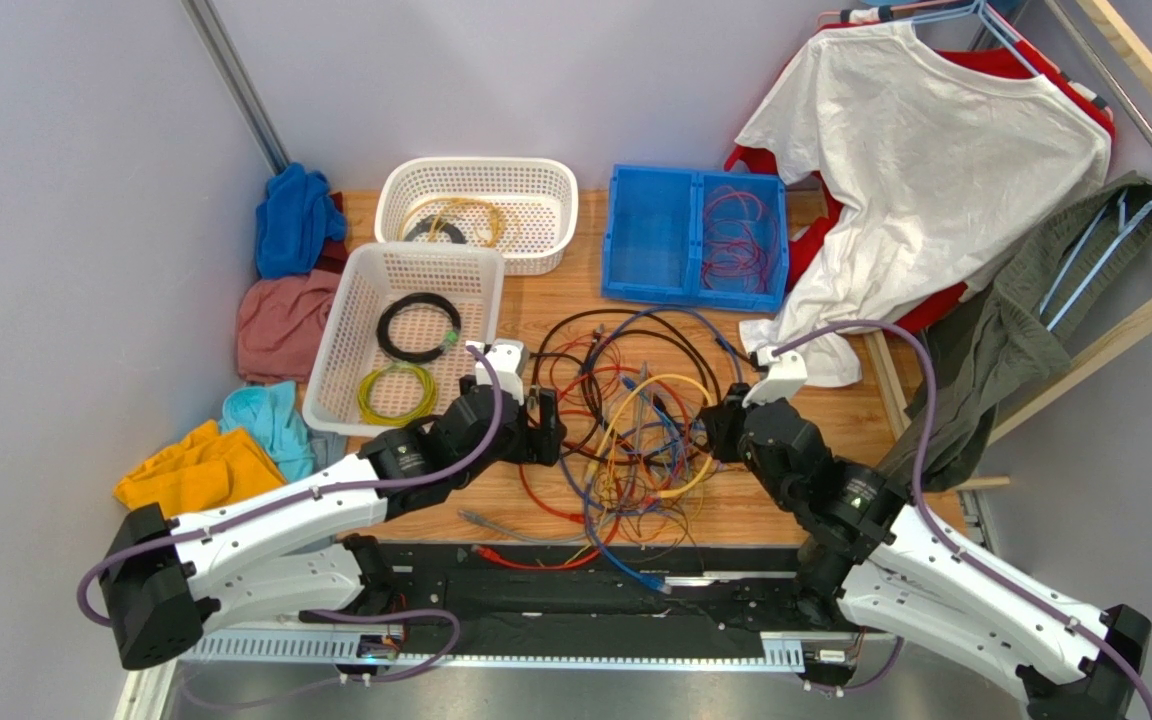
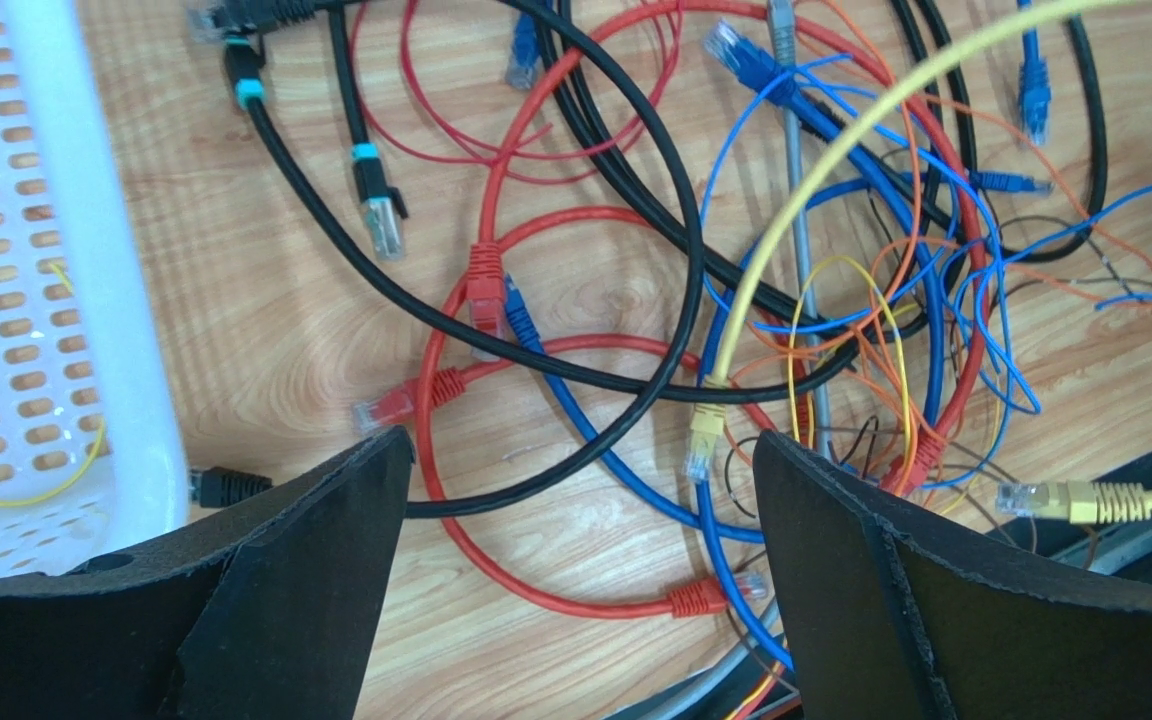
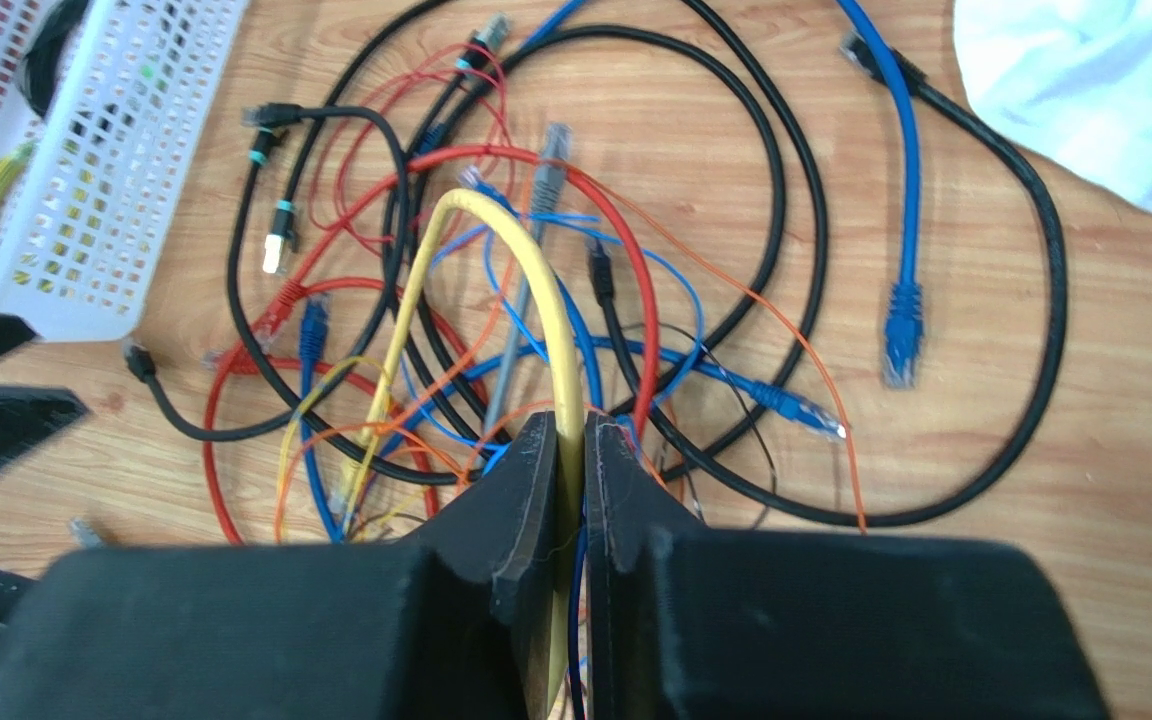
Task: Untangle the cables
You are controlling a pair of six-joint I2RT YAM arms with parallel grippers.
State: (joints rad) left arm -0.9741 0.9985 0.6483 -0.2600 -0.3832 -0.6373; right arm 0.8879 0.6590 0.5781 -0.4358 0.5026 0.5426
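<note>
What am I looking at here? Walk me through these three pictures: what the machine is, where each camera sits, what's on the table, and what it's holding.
These are two robot arms bolted at the near edge of a wooden table, each ending in a two-finger claw. The wide picture comes from a fixed camera above and behind them. The other two come from cameras on the wrists, looking past each claw's own black fingers.

In the middle lies a tangle of cables: red, black, blue, yellow and orange. Behind it stand two white baskets and a blue bin. Clothes are piled at the left and hang at the right.

The right claw is shut on a yellow cable, which arches up out of the pile. The left claw is open over the tangle, holding nothing.
</note>
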